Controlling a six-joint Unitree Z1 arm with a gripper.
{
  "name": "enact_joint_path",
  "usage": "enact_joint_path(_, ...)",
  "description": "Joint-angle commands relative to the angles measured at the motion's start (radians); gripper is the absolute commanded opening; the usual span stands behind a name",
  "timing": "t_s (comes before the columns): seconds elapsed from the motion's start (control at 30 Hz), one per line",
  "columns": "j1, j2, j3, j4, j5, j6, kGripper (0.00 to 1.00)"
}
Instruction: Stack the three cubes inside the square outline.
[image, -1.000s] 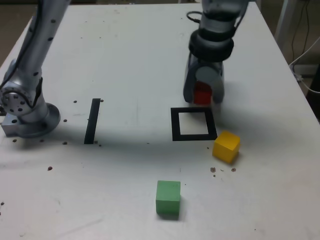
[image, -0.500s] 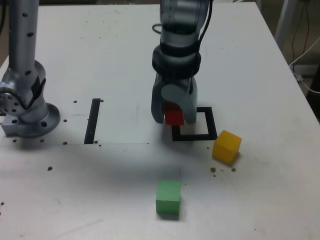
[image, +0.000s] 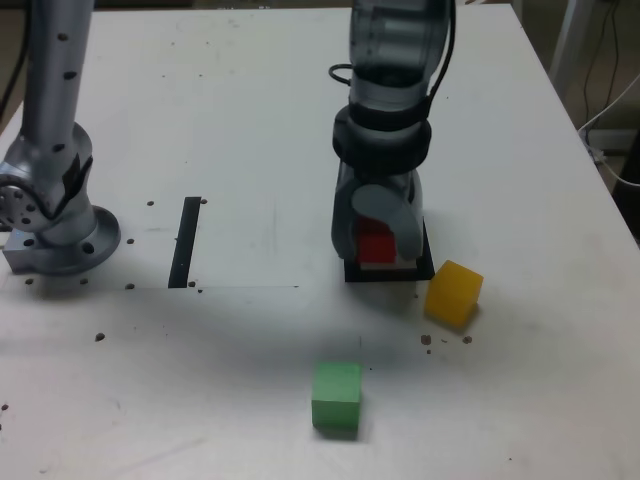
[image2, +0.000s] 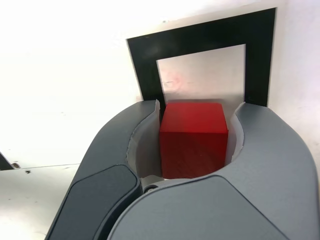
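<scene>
Red cube (image2: 194, 140) held in gripper (image2: 194, 135); edges roughly parallel to square outline's sides (image2: 260, 55).

Grey arm (image: 382, 95), black joint bands.

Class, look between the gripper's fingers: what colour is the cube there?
Red; the cube shows best in the wrist view.

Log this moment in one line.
hand: closed on red cube | position: over square | yellow, green: outside square
</scene>
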Motion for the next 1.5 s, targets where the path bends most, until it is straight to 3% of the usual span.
enact_joint_path(0.0,0.0,0.011,-0.011,0.006,0.003,-0.002,0.32)
enact_joint_path(0.43,0.027,0.038,-0.023,0.021,0.039,-0.001,0.45)
enact_joint_path(0.73,0.029,0.039,-0.025,0.019,0.042,0.001,0.51)
enact_joint_path(0.8,0.029,0.039,-0.023,0.016,0.042,0.001,0.58)
enact_joint_path(0.93,0.029,0.037,-0.017,0.009,0.049,0.001,0.85)
enact_joint_path(1.03,0.029,0.036,-0.011,0.006,0.054,-0.001,0.97)
enact_joint_path(1.47,0.016,-0.037,-0.009,0.035,0.052,-0.002,0.99)
